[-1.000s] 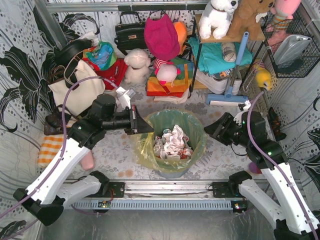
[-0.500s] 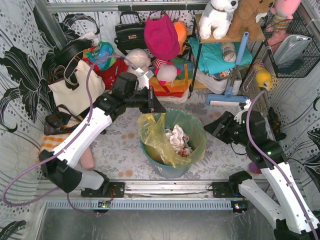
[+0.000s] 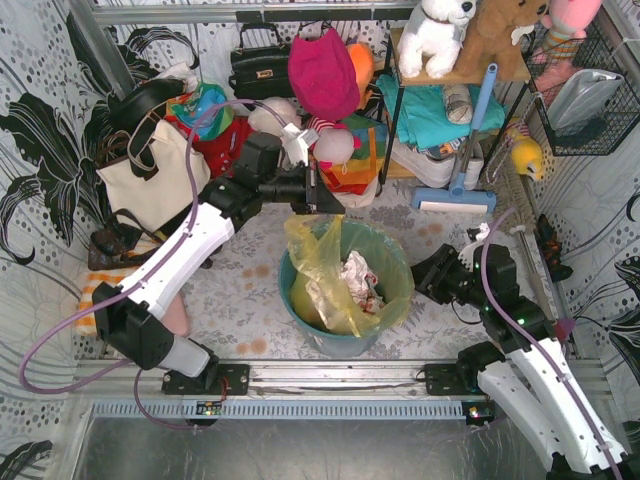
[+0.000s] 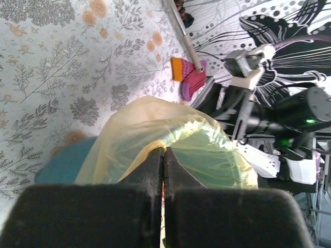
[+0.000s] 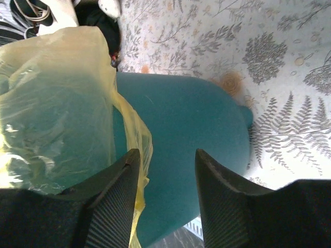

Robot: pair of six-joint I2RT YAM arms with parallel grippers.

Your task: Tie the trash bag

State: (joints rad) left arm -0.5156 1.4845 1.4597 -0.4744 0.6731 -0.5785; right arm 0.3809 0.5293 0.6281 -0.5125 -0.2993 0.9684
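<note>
No legible text, labels, brands, numbers or signs in any view.
</note>
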